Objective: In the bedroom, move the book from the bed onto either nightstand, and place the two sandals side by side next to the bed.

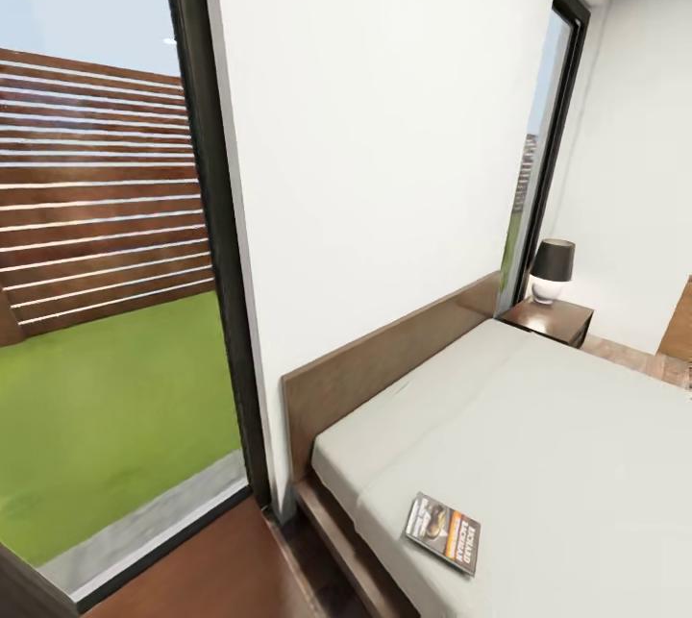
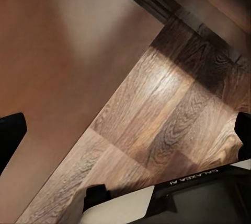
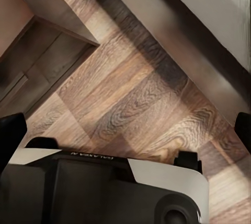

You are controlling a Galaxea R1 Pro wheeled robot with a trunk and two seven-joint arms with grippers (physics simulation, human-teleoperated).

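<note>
pincers (image 2: pixel 125 130) wide — over bare floor (image 2: pixel 157 104)

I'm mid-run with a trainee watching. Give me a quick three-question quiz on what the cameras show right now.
1. True or false: the book lies on the bed.
2. What stands on the nightstand beside the headboard? A) a lamp B) a vase C) a clock
3. What surface do both wrist views look down on?

Key:
1. True, near the mattress's near corner.
2. A, a lamp with a dark shade.
3. The wood-plank floor.
</note>
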